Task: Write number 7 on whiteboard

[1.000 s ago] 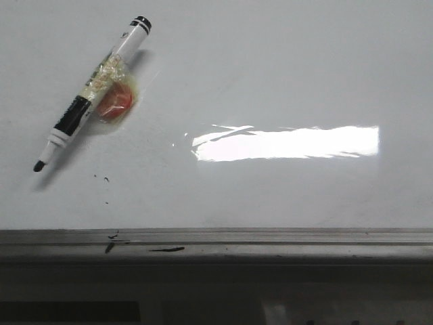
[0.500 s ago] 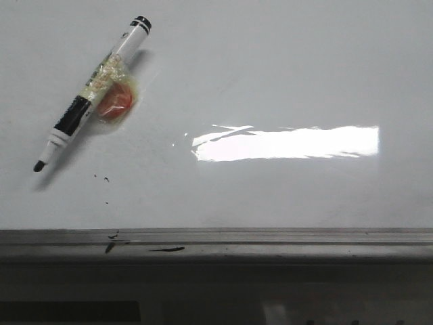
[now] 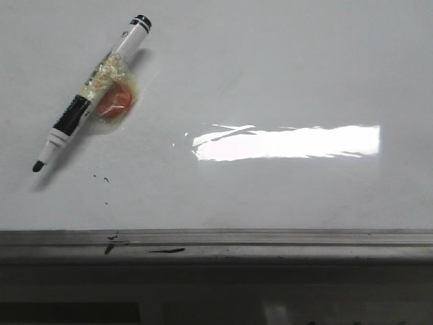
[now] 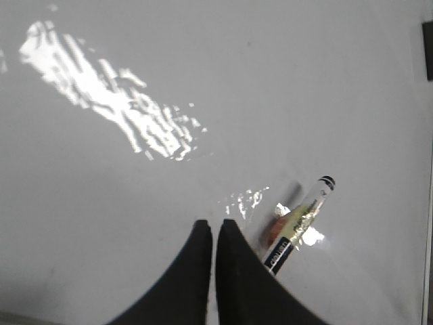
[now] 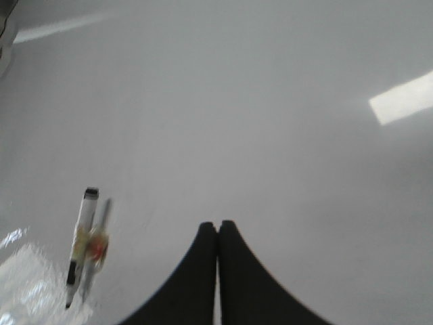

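No stroke of the number 7 shows anywhere yet, so by the look of things the task has not begun. The large glossy white whiteboard (image 3: 284,74) fills most of the front view, with a bright rectangular light reflection right of centre and a grey metal frame strip (image 3: 270,240) running across the lower part of the frame. The only ink visible is a few small black specks at lower left of the board and a couple of dark smears on the strip; none of them forms a numeral.

The black-and-white marker pen (image 3: 91,93) lies uncapped and diagonal in the upper left of the front view, tip toward the lower left, with a patch of clear tape and a small red-orange lump stuck at its middle.

Neither arm appears in the front view. In the left wrist view the left gripper (image 4: 214,233) hovers with its dark fingers pressed nearly together, empty, the pen just beside them. The right gripper (image 5: 217,233) is likewise closed on nothing, well apart from the pen.

What remains, judging from this: picking up the pen and drawing both strokes.
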